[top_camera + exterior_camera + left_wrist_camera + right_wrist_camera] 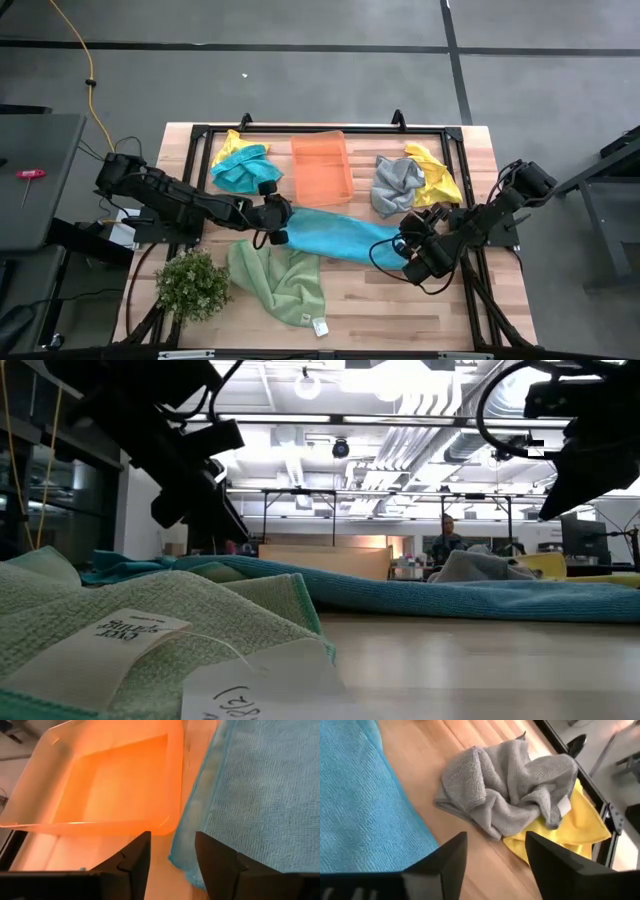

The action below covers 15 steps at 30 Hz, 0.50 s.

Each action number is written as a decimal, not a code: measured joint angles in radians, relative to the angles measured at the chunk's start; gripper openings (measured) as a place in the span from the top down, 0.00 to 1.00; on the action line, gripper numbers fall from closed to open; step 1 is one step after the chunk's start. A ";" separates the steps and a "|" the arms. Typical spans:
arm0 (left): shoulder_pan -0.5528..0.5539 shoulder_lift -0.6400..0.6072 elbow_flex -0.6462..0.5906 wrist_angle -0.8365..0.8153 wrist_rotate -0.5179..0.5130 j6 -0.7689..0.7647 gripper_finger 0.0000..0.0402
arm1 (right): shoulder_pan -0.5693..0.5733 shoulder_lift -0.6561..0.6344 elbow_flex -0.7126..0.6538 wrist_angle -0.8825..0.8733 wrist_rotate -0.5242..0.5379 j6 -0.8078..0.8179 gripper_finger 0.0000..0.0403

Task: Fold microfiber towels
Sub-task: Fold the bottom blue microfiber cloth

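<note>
A teal-blue microfiber towel (pixel 345 238) lies spread in a long band across the middle of the table. My left gripper (pixel 172 865) hovers open over its left end (pixel 186 862). My right gripper (pixel 496 865) hovers open just off its right end (pixel 365 820), with bare wood between the fingers. A light green towel (pixel 280 282) with a white tag (pixel 320 326) lies rumpled at the near edge. A grey towel (pixel 510 785) rests partly on a yellow one (pixel 580 825) at the far right. Another teal and yellow pair (pixel 240 165) sits bunched at the far left.
An orange translucent bin (pixel 321 167) stands at the far middle, just beyond the left gripper. A small bushy plant (pixel 192 285) stands at the near left corner. A black frame (pixel 460 140) borders the table. Bare wood (pixel 420 310) shows at the near right.
</note>
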<state>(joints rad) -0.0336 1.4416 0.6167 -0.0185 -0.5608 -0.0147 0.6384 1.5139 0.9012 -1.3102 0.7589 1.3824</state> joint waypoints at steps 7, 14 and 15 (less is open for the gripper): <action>-0.029 -0.002 0.000 -0.015 0.063 0.003 0.63 | 0.079 0.000 0.000 -0.014 -0.019 -0.038 0.48; 0.023 0.007 0.000 0.002 0.208 -0.042 0.64 | 0.187 0.000 0.000 -0.051 -0.030 0.106 0.48; 0.041 0.014 0.001 -0.011 0.240 -0.068 0.64 | 0.200 0.000 0.000 -0.051 -0.030 0.126 0.48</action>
<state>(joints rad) 0.0071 1.4558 0.6174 -0.0290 -0.3210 -0.0823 0.8381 1.5139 0.9011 -1.3609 0.7288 1.5088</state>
